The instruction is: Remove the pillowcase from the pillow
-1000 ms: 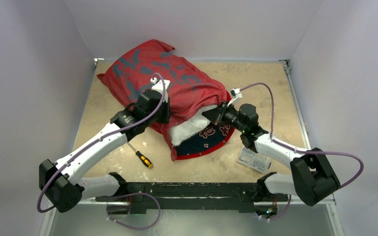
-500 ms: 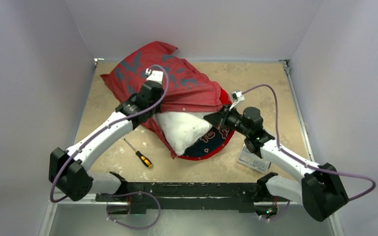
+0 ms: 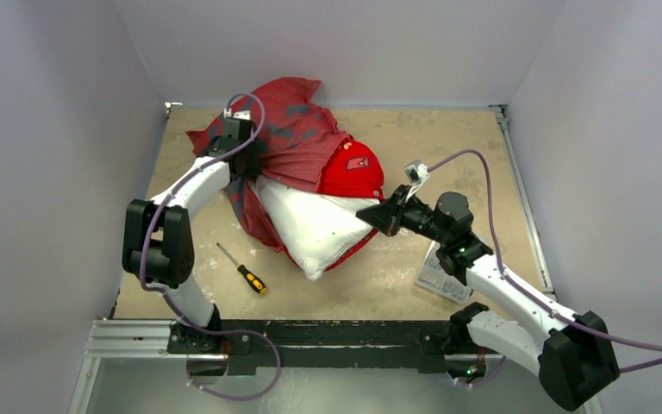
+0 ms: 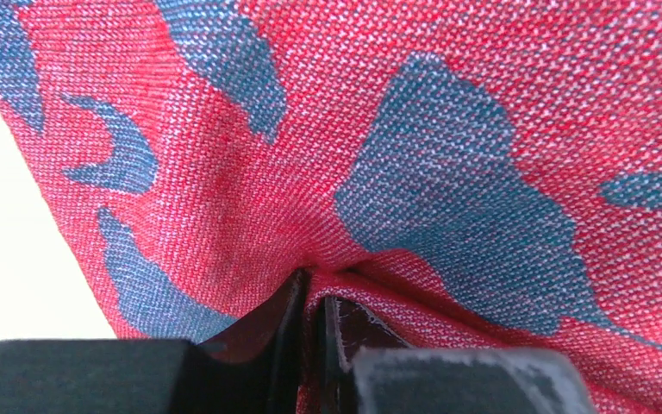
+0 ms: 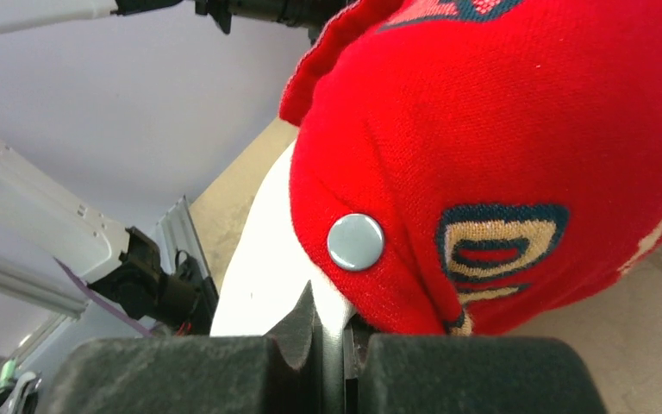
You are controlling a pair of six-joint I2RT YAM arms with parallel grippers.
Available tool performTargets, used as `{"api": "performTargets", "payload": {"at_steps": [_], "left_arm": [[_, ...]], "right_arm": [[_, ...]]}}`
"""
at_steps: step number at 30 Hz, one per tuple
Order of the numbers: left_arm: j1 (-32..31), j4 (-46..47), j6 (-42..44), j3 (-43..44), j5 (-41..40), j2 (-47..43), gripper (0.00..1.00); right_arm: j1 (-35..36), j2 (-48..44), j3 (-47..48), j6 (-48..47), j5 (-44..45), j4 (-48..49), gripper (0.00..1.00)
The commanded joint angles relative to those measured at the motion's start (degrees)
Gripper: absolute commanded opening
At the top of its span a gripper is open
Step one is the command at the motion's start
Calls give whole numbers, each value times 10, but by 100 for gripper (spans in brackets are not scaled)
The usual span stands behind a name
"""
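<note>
Worktop (image 3: 448, 138): beige, walled in on three sides, arm bases at the near edge.

Pillow (image 3: 315, 228): white and plump, lying left of centre on the worktop. Its near half is bare, with the near corner pointing at the arm bases. The far half is inside the cover.

Pillowcase (image 3: 297, 138): red with grey-blue marks, bunched over the far end of the pillow and lifted in a peak toward the far wall. A strip of it trails down the pillow's left side. A brighter red flap with a small patch lies on the pillow's far right. In the right wrist view that flap (image 5: 500, 129) shows a round grey snap and a woven emblem.

Left gripper (image 3: 241, 162): at the far left of the bundle, arm stretched far out. In the left wrist view, left gripper (image 4: 312, 289) has its fingers (image 4: 280, 328) together, clamped on a fold of pillowcase (image 4: 448, 172).

Right gripper (image 3: 365, 212): at the pillow's right edge, just below the bright flap. In the wrist view, right gripper (image 5: 327, 319) has its fingers pressed together. They appear to pinch the white pillow (image 5: 263, 267) edge, but the red hem touches the same spot, so not certain.

Clear plastic box (image 3: 444, 274): near right, partly under the right arm.

Screwdriver (image 3: 243, 269): yellow-black handle, flat on the worktop near left, apart from the pillow.
</note>
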Motion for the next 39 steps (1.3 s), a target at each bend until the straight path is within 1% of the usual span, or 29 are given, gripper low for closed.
{"api": "performTargets", "payload": {"at_steps": [1, 4, 6, 8, 10, 13, 14, 17, 18, 21, 25, 28, 31, 35, 39], "left_arm": [[46, 51, 4, -6, 19, -18, 14], [28, 76, 1, -34, 53, -85, 26], [17, 82, -1, -51, 69, -124, 38], [3, 77, -2, -57, 75, -157, 47], [-20, 67, 3, -56, 65, -187, 55], [-61, 35, 10, -45, 19, -223, 72], [-70, 19, 8, -37, 17, -232, 80], [-85, -20, -9, -27, 33, -266, 94], [-92, -25, -15, -32, 37, -281, 97], [-122, -32, -37, -60, 55, -332, 98], [-191, -26, -74, -120, 52, -399, 97], [-234, -18, -94, -162, 52, -432, 97], [-248, -31, -94, -182, 65, -447, 97], [-252, -44, -93, -211, 88, -443, 97], [-263, -21, -101, -250, 72, -437, 97]], "right_arm": [[-2, -11, 21, -9, -91, 127, 0], [0, 11, 18, -6, -104, 149, 0], [3, 31, 21, -3, -104, 158, 0], [6, 53, 26, 1, -104, 168, 0], [13, 74, 29, 9, -102, 181, 0], [27, 99, 29, 24, -102, 211, 0], [33, 106, 27, 30, -100, 225, 0], [47, 122, 19, 46, -82, 261, 0], [52, 127, 22, 47, -69, 260, 0], [64, 144, 33, 45, -52, 257, 0], [72, 175, 44, 54, -30, 265, 0], [75, 209, 49, 74, -31, 284, 0], [77, 239, 44, 94, -44, 317, 0], [81, 260, 43, 102, -40, 325, 0], [89, 271, 56, 101, -39, 322, 0]]}}
